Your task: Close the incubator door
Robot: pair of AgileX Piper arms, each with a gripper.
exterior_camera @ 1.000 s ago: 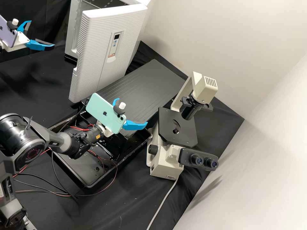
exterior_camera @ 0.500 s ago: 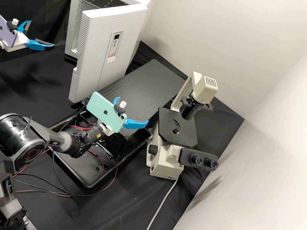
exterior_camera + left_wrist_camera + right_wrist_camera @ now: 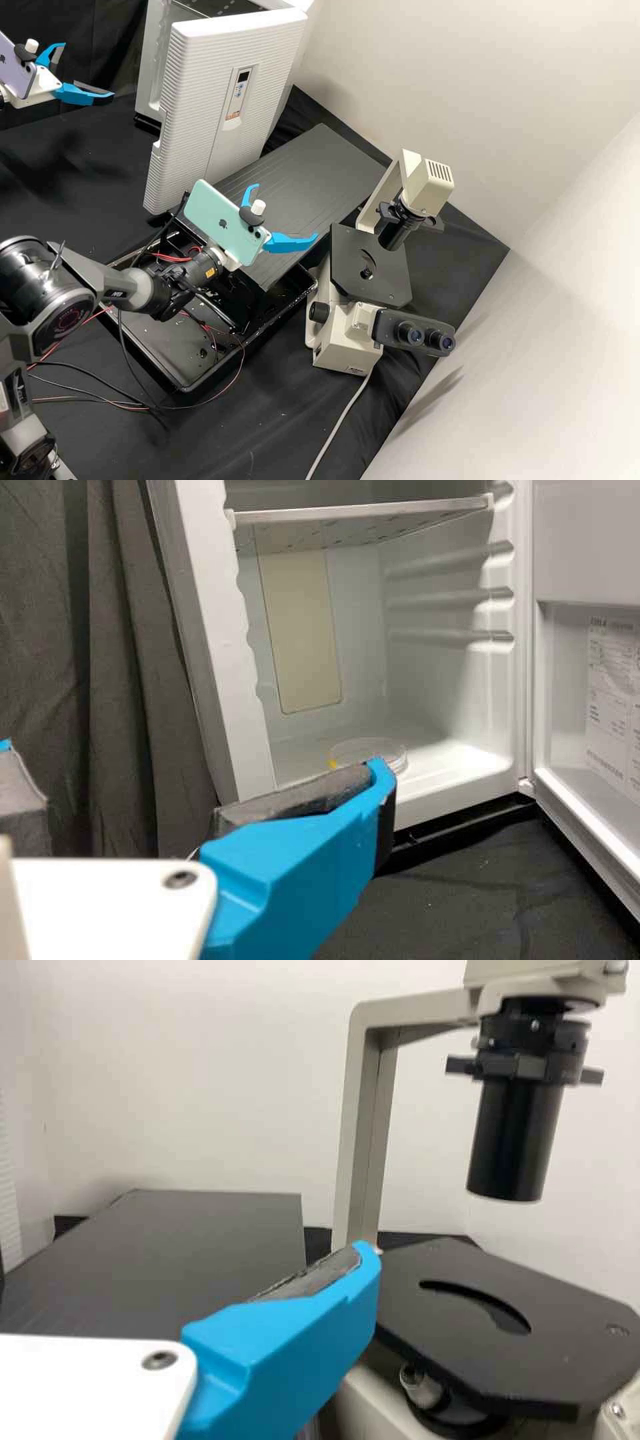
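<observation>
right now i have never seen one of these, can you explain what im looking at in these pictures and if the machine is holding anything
These are two robot arms, each ending in a tool with two blue fingers. One picture looks down from a fixed camera; the other two come from cameras on the arms' wrists.

The left tool is in front of a white incubator, a cabinet whose door stands open. Its wrist picture looks inside, where a clear dish lies on the floor.

The right tool is over the black bench, near a microscope, a dark box and a black tray.

Both tools are open and hold nothing. The phones sit behind the fingers, on the arms.
</observation>
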